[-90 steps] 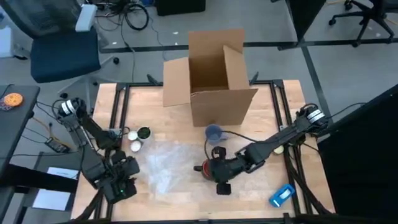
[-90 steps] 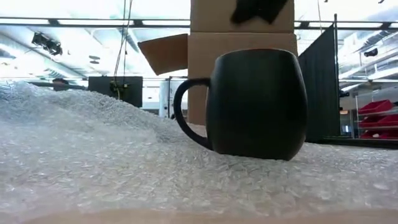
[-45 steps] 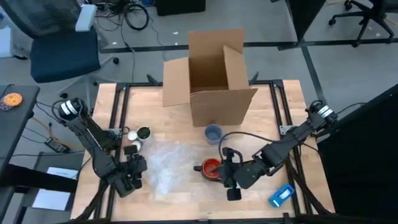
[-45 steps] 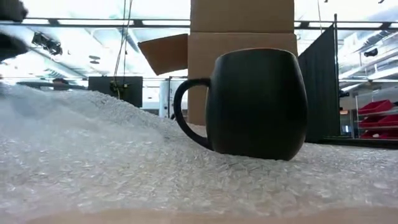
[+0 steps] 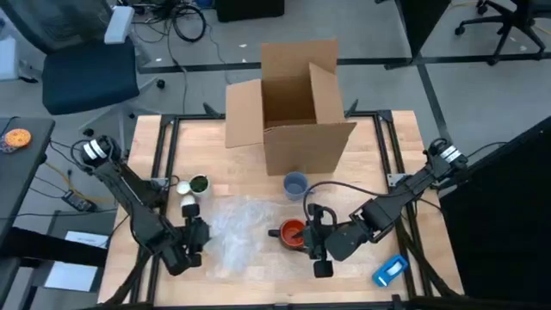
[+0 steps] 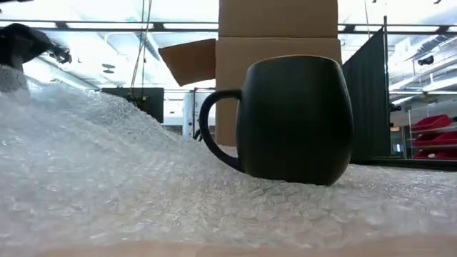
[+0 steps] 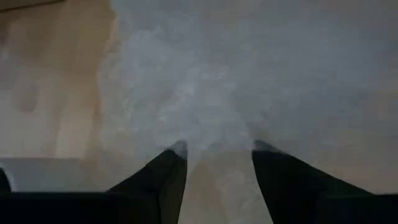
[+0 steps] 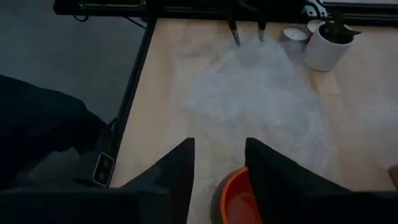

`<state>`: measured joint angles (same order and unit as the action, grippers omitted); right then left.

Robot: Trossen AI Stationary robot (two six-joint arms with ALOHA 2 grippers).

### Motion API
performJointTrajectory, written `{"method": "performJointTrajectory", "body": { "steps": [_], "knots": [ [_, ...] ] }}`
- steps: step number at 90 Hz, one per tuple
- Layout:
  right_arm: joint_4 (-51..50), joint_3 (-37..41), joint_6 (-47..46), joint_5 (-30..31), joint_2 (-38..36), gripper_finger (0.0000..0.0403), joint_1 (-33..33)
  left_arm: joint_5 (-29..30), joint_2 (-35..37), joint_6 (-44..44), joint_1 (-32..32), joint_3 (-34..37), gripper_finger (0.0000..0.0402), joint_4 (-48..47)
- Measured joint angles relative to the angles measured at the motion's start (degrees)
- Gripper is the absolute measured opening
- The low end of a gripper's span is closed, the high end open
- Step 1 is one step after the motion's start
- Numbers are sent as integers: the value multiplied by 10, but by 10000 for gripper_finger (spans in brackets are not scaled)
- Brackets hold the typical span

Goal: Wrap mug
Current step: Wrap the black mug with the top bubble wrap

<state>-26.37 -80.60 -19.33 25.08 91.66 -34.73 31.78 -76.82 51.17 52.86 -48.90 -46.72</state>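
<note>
The mug (image 5: 291, 232), dark outside and orange-red inside, stands upright on the right part of a clear bubble wrap sheet (image 5: 234, 226). In the low view the mug (image 6: 296, 118) has its handle toward the picture's left. My left gripper (image 5: 199, 235) is open at the sheet's left edge. My right gripper (image 5: 310, 238) is open just right of the mug and points toward it. In the right wrist view the mug's rim (image 8: 238, 198) shows low between its fingers, apart from them. My left gripper meets the bubble wrap's left edge (image 7: 214, 138) with open fingers, coming from the table's left and slanting down. The wrap reaches between the two fingertips (image 7: 178, 149). In the low view the sheet's left part (image 6: 50, 114) is heaped up beside the gripper.
An open cardboard box (image 5: 297, 112) stands at the far middle, a blue cup (image 5: 295, 183) in front of it. Two small white pots (image 5: 185, 195) and a green-topped one (image 5: 200, 183) sit left of the sheet. A blue object (image 5: 392, 269) lies near right.
My left gripper has gone toward the table's right, onto the wrap's left edge, and the sheet's left part has risen into a higher heap. My right gripper has drawn back from above the mug toward the right and near edge, then kept still. The mug has not moved.
</note>
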Motion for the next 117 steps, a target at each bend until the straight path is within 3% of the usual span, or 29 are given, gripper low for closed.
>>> {"method": "performJointTrajectory", "body": {
  "steps": [20,34,117],
  "knots": [
    [0,0,-21,2,0,116,12,-22,0,-32,0,-74,163,-45],
    [1,0,-26,4,0,116,17,11,0,-55,-4,-108,163,-53],
    [1,0,-16,4,1,116,16,33,-5,-90,-53,-108,163,-18]
  ]
}}
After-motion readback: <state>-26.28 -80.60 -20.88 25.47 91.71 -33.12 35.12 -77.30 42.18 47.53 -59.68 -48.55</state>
